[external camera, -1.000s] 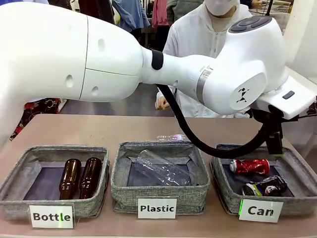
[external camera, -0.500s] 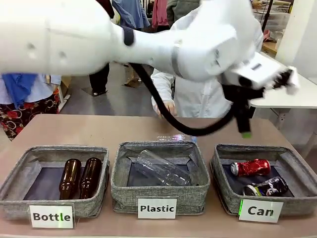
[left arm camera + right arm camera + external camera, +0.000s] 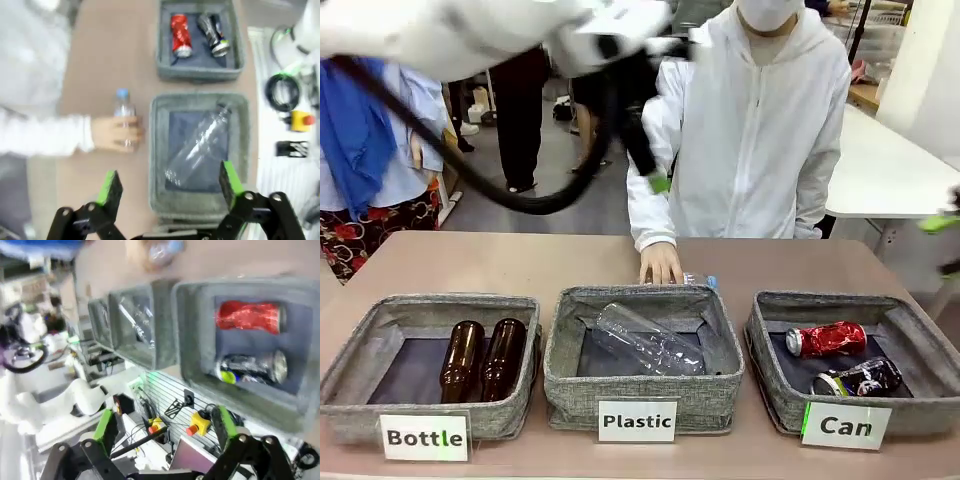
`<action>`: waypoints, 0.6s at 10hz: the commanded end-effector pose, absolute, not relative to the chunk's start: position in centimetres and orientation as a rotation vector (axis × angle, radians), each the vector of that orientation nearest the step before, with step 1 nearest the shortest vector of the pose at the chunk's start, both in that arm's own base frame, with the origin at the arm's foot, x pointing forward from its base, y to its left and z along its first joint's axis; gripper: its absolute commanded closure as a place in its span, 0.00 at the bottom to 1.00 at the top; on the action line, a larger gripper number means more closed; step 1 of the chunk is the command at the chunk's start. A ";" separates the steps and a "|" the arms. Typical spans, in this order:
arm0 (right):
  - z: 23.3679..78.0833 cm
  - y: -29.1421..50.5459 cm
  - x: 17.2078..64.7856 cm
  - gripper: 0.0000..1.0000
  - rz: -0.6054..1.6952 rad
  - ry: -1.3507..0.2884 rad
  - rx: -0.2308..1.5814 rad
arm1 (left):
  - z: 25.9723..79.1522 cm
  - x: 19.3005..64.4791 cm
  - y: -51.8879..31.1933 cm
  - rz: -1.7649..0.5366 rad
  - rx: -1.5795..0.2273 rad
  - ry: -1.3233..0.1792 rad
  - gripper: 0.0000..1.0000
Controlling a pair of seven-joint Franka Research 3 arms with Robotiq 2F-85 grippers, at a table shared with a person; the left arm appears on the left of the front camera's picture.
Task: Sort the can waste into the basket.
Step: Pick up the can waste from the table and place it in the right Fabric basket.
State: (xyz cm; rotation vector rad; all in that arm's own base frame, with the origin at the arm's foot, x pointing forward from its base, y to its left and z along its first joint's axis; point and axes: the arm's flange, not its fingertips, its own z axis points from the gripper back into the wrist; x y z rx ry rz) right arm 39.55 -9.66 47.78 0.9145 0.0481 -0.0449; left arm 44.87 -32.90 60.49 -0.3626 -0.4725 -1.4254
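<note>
The red crushed can [image 3: 825, 338] and the dark blue-black can [image 3: 857, 378] both lie inside the grey "Can" basket [image 3: 775, 395] at the right. My left gripper [image 3: 655, 175] hangs high above the table's far middle; in the left wrist view it [image 3: 170, 182] stands open and empty over the middle bin, with the red can [image 3: 180, 35] and dark can [image 3: 214, 34] farther off. My right gripper [image 3: 942, 230] is at the right edge; in its own view it [image 3: 164, 424] is open, looking at the red can [image 3: 248, 316] and dark can [image 3: 252, 368].
The "Plastic" bin [image 3: 570, 385] holds a clear bottle [image 3: 645, 340]. The "Bottle" bin [image 3: 350, 400] holds two brown bottles [image 3: 480, 358]. The person's hand [image 3: 660, 265] rests on a small clear bottle [image 3: 122, 107] behind the Plastic bin.
My left arm has swung up and to the left, away from the Can basket. The person's hand has come down onto the small bottle. Both cans stay in the basket.
</note>
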 end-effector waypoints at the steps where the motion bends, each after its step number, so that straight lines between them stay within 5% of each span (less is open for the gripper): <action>1: 48.0 -5.8 42.2 0.00 0.024 0.065 0.988 | 56.9 42.8 -22.3 -1.241 -0.498 -0.489 0.00; 6: 44.6 -0.4 47.0 0.00 0.010 0.218 1.389 | 44.9 43.6 1.4 -0.559 -1.196 -0.512 0.00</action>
